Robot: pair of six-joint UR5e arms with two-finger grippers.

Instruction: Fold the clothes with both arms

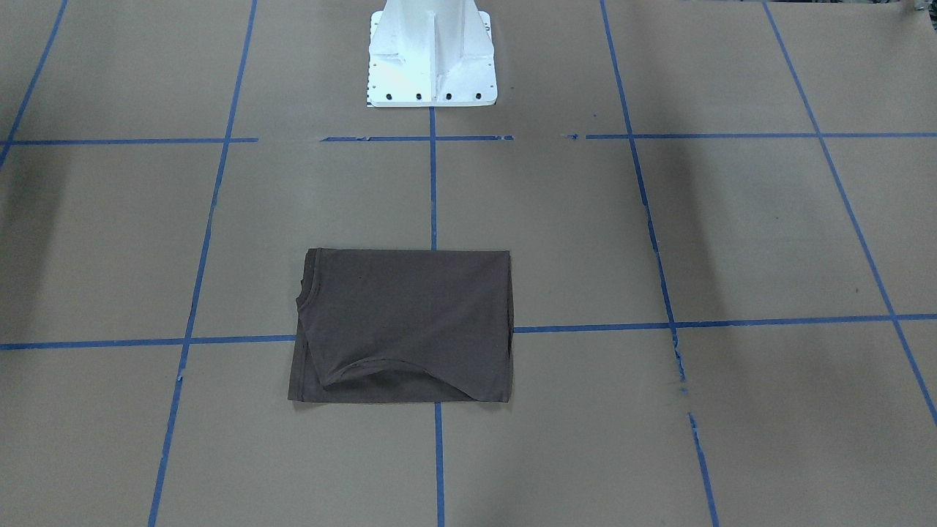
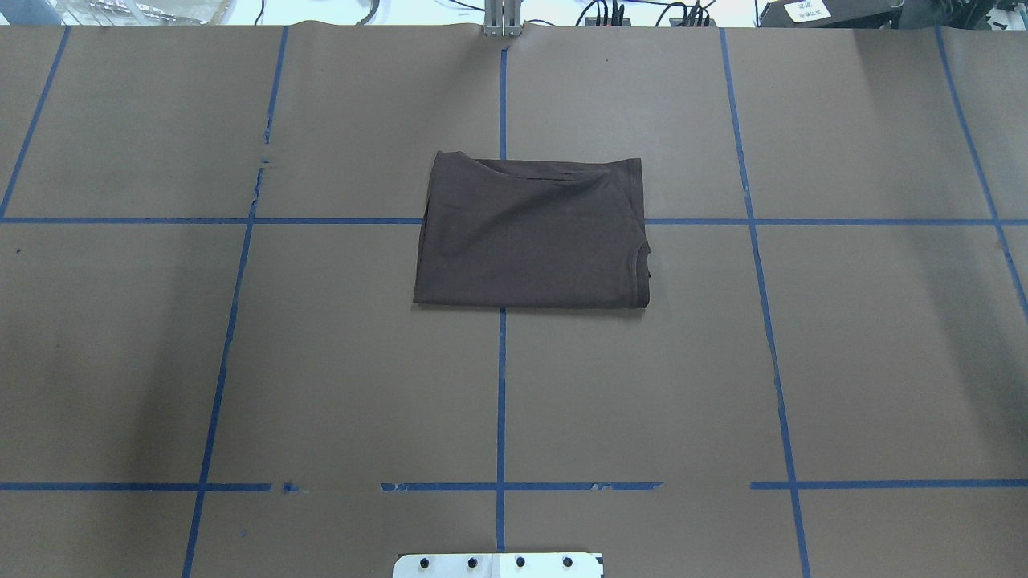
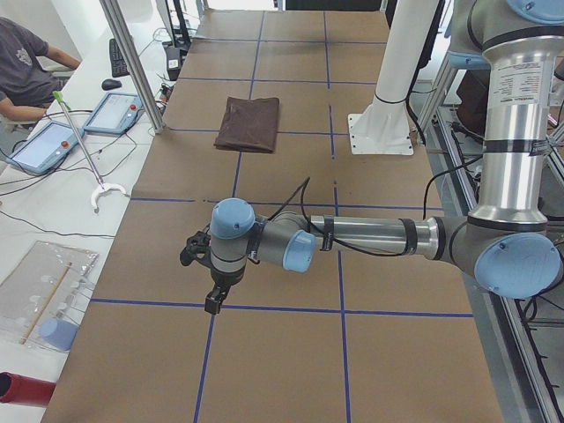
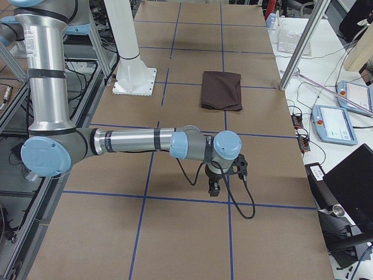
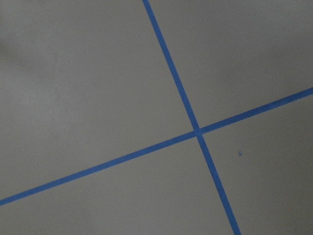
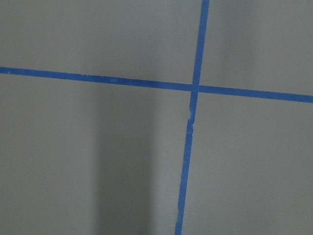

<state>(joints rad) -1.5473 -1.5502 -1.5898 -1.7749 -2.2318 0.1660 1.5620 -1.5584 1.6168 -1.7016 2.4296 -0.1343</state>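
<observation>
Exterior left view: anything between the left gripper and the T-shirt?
Nothing but bare brown paper and blue tape lines between left gripper and T-shirt, per the exterior left view.

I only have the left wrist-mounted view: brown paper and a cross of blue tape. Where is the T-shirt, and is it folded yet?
Observer: The T-shirt lies folded into a rectangle at the middle of the table, straddling the centre tape line.
Operator: Is either arm touching it?
Observer: No. The left pincer hangs toward the table's left end, well clear of it.
Operator: And the right one?
Observer: The right pincer likewise hangs apart from the T-shirt, toward the right end. I cannot tell whether either is open.
</observation>
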